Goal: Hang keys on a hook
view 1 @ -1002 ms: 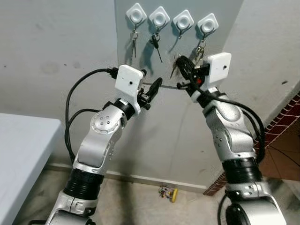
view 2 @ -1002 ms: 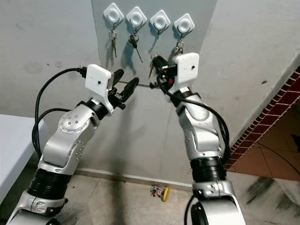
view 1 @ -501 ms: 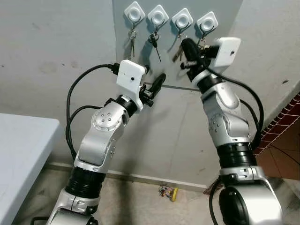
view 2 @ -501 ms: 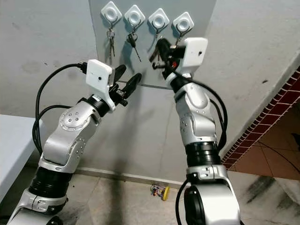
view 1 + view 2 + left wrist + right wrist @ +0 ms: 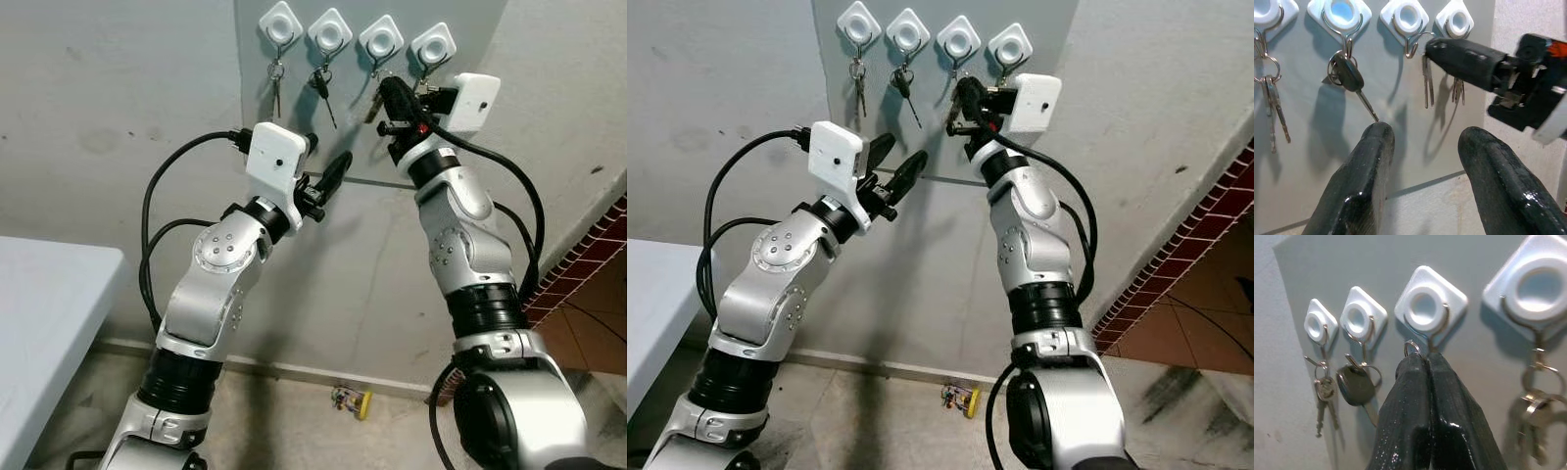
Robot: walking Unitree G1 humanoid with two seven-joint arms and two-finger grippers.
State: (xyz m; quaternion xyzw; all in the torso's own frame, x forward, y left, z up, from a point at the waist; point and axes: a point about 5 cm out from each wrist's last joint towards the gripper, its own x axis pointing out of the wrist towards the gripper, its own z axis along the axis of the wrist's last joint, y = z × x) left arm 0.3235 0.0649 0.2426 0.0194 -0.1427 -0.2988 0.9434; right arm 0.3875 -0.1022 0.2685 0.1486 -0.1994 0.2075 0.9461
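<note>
while our right end effector (image 5: 1426, 363) stays out of the way of nothing and sits right at the wall, the keys (image 5: 1428, 83) hang from its fingertips just under the third hook (image 5: 1426, 308), counting from our left. our two black fingers are clenched together on the key ring (image 5: 1411, 346), whose small wire loop pokes up between the tips, touching or nearly touching the bottom curve of that hook's wire; we cannot tell whether the ring is over the hook. from our left wrist view, two thin key blades dangle straight down below the closed fingers.

four white diamond-shaped hooks sit in a row on a grey panel (image 5: 294, 147) on the wall. the first hook (image 5: 281, 23) carries a small bunch of keys (image 5: 277, 86), the second hook (image 5: 330, 31) a black-headed key (image 5: 322, 90) that hangs tilted, and the fourth hook (image 5: 433, 44) another key bunch (image 5: 1535, 418).

our left end effector (image 5: 328, 176) is raised below the second and third hooks, apart from the wall, its fingers spread and holding nothing.

to our left is the corner of a pale surface (image 5: 49, 323). on the floor by the wall's base lies a small yellow object (image 5: 351, 399), and a brick-red tiled edge (image 5: 578, 264) runs at our right.
</note>
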